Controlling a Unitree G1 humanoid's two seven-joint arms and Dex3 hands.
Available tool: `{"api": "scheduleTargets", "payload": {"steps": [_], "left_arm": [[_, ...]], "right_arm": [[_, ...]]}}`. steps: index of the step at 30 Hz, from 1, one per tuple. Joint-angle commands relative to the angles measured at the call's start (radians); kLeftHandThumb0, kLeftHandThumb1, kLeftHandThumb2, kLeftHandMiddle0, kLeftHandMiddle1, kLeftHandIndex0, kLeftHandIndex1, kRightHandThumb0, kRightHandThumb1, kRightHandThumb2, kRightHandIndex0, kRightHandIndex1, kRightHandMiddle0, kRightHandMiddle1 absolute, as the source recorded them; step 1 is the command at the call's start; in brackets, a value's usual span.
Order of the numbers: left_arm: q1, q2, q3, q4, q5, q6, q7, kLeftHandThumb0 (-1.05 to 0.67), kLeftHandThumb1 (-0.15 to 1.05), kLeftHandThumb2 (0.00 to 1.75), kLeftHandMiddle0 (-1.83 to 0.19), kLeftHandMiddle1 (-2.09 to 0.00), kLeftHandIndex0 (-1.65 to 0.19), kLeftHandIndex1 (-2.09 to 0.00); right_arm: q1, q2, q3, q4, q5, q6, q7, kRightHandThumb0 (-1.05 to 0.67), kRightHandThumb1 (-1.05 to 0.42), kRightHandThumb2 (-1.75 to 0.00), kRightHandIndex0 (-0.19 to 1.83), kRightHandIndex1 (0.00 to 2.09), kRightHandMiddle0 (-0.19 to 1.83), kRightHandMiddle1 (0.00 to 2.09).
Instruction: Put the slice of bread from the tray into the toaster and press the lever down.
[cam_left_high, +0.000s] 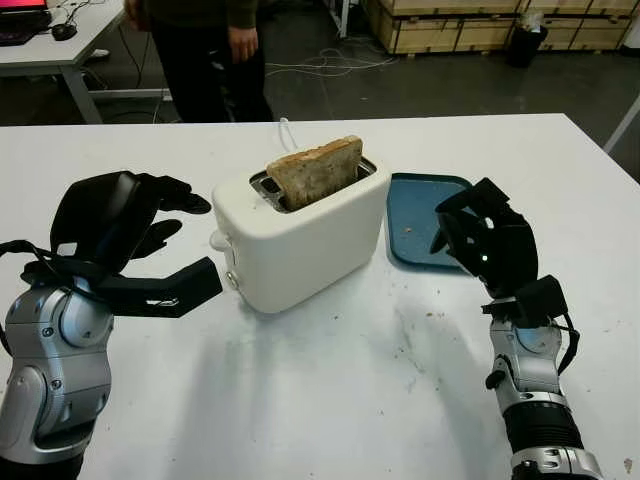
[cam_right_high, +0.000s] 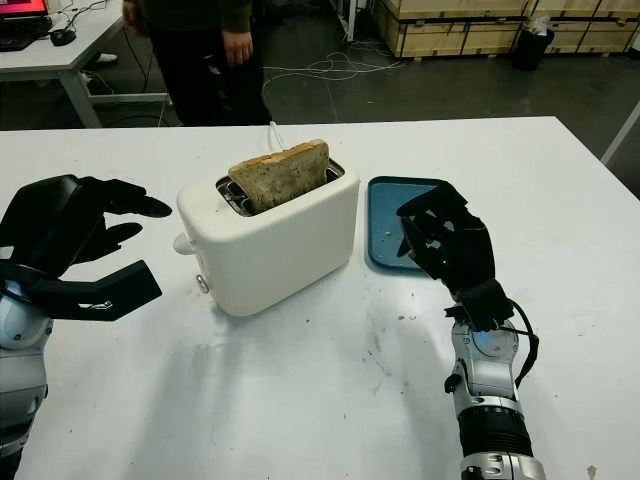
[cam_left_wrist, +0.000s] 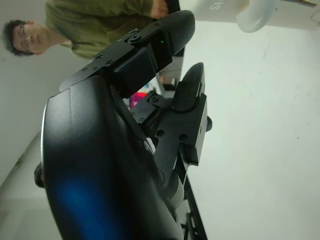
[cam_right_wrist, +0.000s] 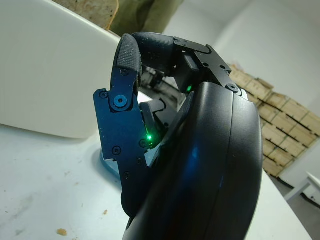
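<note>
Black left hand (cam_left_high: 130, 235), empty and open, hovering above the white worktop (cam_left_high: 330, 400) just beside the toaster's lever end. White toaster (cam_left_high: 300, 235) next, centre of the worktop, with the lever (cam_left_high: 219, 241) a small white knob on the end face turned toward that hand, apparently not yet pressed. Slice of bread (cam_left_high: 315, 171) already standing in the slot, tilted, upper half well proud of the top. Blue tray (cam_left_high: 425, 220) beyond the toaster's other end, touching or nearly so, bare but for crumbs. Right hand (cam_left_high: 485, 240) last, over the tray's near edge, holding nothing, fingers curled in on themselves.

Remaining step, by the look of it: pressing the lever. Best done with the left hand, one fingertip set on top of the knob and driven straight down until latched, without shoving the light toaster sideways toward the tray. Lever near the left hand's fingertips, slightly beyond and lower; bread higher, past them. Person standing behind the worktop, well clear.
</note>
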Motion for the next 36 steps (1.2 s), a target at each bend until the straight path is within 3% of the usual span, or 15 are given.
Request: {"api": "scheduleTargets", "payload": {"steps": [1, 19, 24, 28, 36], "left_arm": [[-0.014, -0.001, -0.01, 0.016, -0.015, -0.018, 0.001, 0.01, 0.91, 0.0, -1.08, -1.58, -1.14, -0.06], [-0.011, 0.006, -0.03, 0.057, -0.033, -0.051, 0.0, 0.02, 0.91, 0.0, -1.06, -1.66, -1.22, -0.05], [-0.008, 0.004, -0.033, 0.062, -0.03, -0.051, -0.002, 0.03, 0.91, 0.0, -1.03, -1.74, -1.4, -0.12], [-0.004, 0.008, -0.035, 0.061, -0.025, -0.046, -0.012, 0.03, 0.92, 0.0, -1.0, -1.73, -1.35, -0.09], [0.005, 0.005, -0.038, 0.06, -0.021, -0.035, -0.027, 0.02, 0.92, 0.01, -0.99, -1.75, -1.45, -0.12]], "right_arm": [[0.007, 0.003, 0.003, 0.0, 0.004, -0.006, 0.002, -0.44, -0.92, -0.35, 0.79, 1.75, 0.48, 1.75], [0.007, 0.008, -0.001, 0.004, 0.013, -0.007, 0.012, -0.43, -0.92, -0.35, 0.81, 1.75, 0.49, 1.75], [0.009, 0.006, -0.001, 0.002, 0.005, -0.008, 0.007, -0.44, -0.92, -0.35, 0.81, 1.75, 0.49, 1.75], [0.01, 0.006, -0.001, 0.002, 0.007, -0.009, 0.008, -0.43, -0.92, -0.35, 0.81, 1.75, 0.49, 1.75], [0.01, 0.006, -0.004, 0.01, 0.012, -0.017, 0.012, -0.42, -0.92, -0.36, 0.81, 1.75, 0.49, 1.75]]}}
